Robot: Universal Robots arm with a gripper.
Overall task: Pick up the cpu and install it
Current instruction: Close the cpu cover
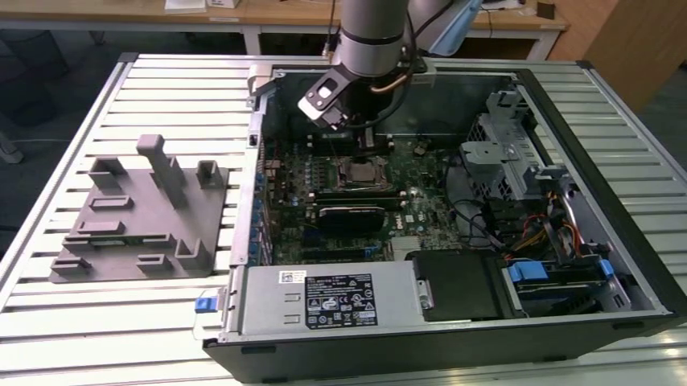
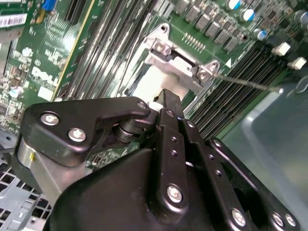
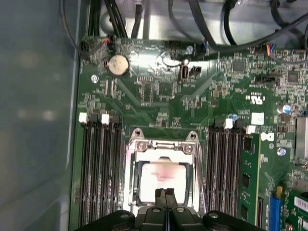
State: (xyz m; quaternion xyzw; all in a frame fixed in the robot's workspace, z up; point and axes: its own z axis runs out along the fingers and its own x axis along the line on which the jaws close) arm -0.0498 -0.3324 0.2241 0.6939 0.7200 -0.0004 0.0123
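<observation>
Inside the open computer case (image 1: pixel 429 358), which lies on the slatted tabletop (image 1: pixel 183 88) towards the exterior view's right edge, the arm reaches down over the middle of the motherboard (image 3: pixel 159 91). The cpu (image 3: pixel 163 177) lies flat within the metal socket frame (image 3: pixel 161 144), between the two banks of memory slots (image 3: pixel 98 163). The fingers (image 3: pixel 161 198) are pressed together with nothing between them, their tips over the chip's near edge. Whether they touch it cannot be told.

The picking and carrying look finished, since the chip appears to be in its socket. In the second wrist view a thin socket lever (image 2: pixel 240 82) stands out to one side, so locking the chip down seems not yet done. The grey fixture block (image 1: pixel 140 217) sits well apart, near the tabletop's opposite edge.
</observation>
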